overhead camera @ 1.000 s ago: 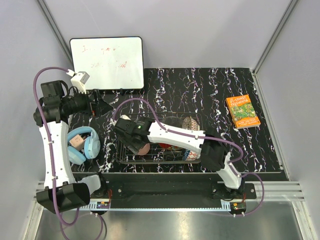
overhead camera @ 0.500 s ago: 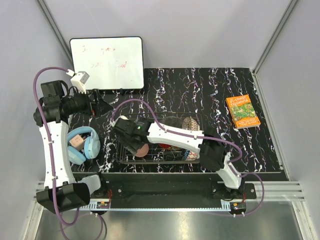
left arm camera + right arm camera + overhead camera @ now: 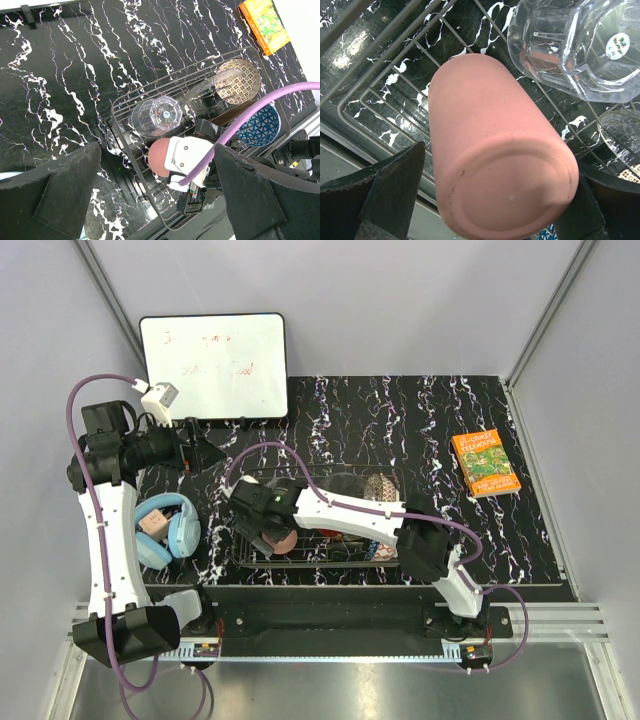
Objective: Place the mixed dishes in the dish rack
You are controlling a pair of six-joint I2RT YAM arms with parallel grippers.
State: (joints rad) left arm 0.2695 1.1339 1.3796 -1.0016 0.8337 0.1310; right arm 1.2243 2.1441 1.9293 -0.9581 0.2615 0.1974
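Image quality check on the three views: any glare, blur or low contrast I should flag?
Top external: evenly lit and sharp, but the dark dish rack barely stands out from the black marbled tabletop. Left wrist: scene sharp, left fingers blurred. Right wrist: salmon-pink cup dominates the frame, reflections on the glass tumbler, right fingers soft.

The left arm and right arm have white shells, black joints and purple cables
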